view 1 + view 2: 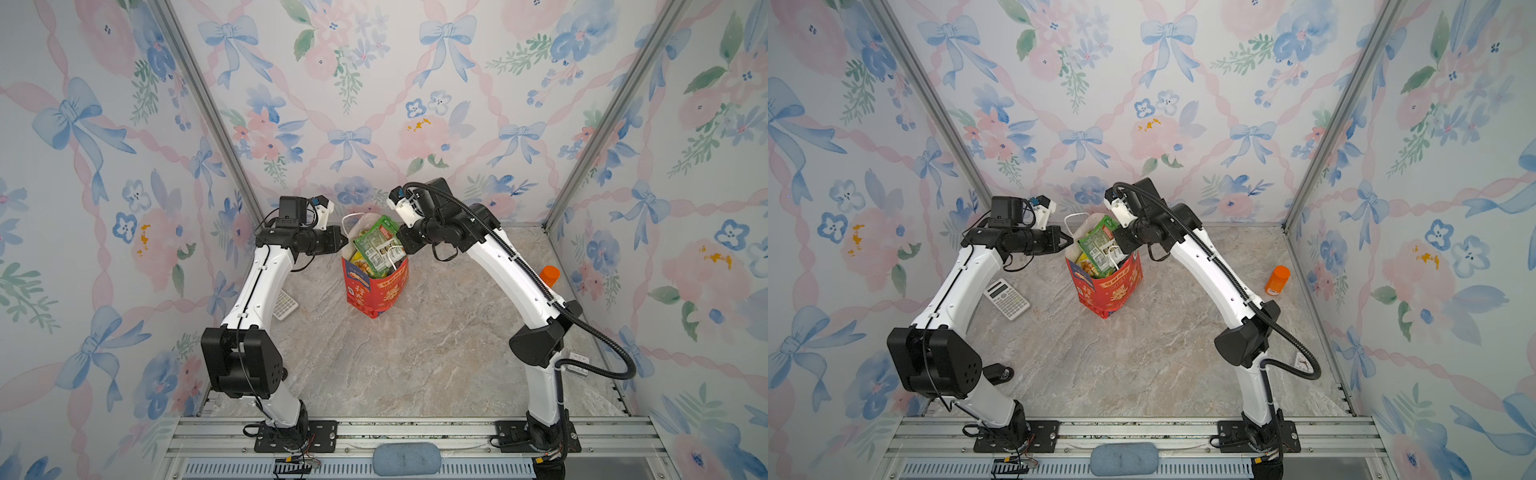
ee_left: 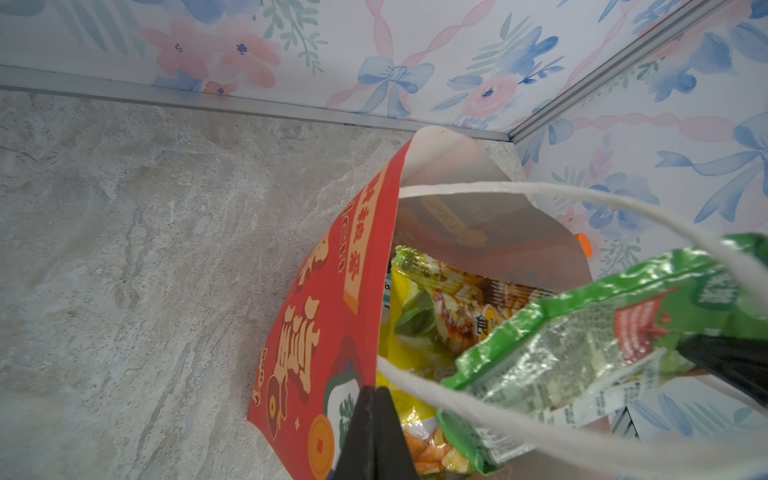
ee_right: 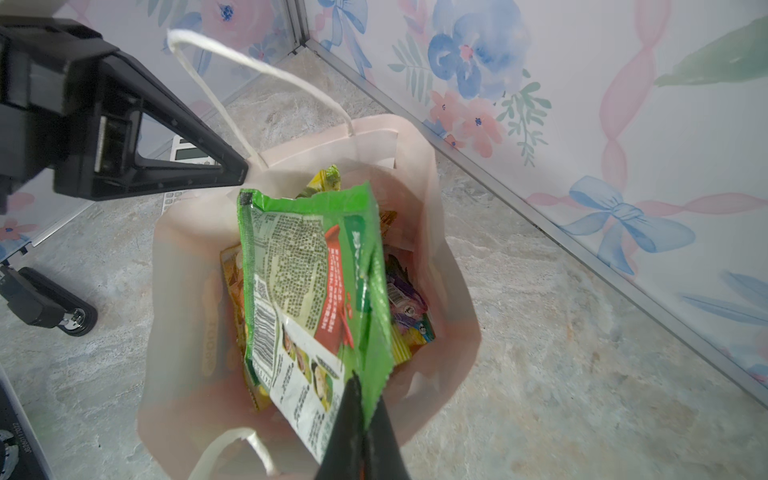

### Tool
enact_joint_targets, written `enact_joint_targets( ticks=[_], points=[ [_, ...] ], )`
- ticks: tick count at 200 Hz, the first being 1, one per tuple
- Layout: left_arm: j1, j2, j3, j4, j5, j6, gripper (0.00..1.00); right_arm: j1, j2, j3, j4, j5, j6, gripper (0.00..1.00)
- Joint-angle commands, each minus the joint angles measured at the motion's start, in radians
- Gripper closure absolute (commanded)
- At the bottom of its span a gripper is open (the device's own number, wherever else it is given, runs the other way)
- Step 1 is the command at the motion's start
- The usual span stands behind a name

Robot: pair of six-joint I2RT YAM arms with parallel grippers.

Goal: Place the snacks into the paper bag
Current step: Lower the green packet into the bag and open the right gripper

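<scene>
The marbled surface [image 1: 415, 353] carries the upright paper bag [image 1: 376, 291], a calculator [image 1: 1006, 298] at left, and an orange bottle [image 1: 1277, 280] at right.

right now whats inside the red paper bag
Green packet on top, pinched by the right gripper; orange, yellow and purple packets beneath. The paper bag floor is covered.

Both top views high overhead, wide, wrist views close, both looking into the paper bag [image 2: 328, 316]

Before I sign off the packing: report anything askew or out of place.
The green packet juts tilted out of the paper bag's mouth instead of lying down among the other snacks. The right gripper pinches its corner.
</scene>
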Motion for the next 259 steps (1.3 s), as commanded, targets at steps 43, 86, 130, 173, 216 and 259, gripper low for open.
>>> enact_joint_targets(
  ticks=[43, 86, 130, 173, 216, 259],
  points=[
    [0.010, -0.033, -0.006, -0.023, 0.015, 0.021, 1.00, 0.005, 0.199, 0.224, -0.023, 0.022, 0.001, 0.88],
    [0.010, -0.028, -0.006, -0.024, 0.016, 0.021, 1.00, 0.006, 0.147, 0.212, 0.034, 0.052, 0.013, 0.41],
    [0.010, -0.032, -0.006, -0.023, 0.014, 0.022, 1.00, 0.057, 0.042, 0.079, 0.117, 0.133, -0.029, 0.40],
    [0.011, -0.032, -0.007, -0.023, 0.017, 0.021, 1.00, 0.109, 0.060, 0.077, 0.112, 0.178, -0.070, 0.65],
    [0.011, -0.032, -0.007, -0.023, 0.015, 0.021, 1.00, 0.111, 0.125, 0.122, 0.075, 0.170, -0.057, 0.67],
    [0.012, -0.032, -0.007, -0.024, 0.014, 0.021, 1.00, 0.078, 0.178, 0.126, 0.072, 0.151, -0.020, 0.67]
  ],
)
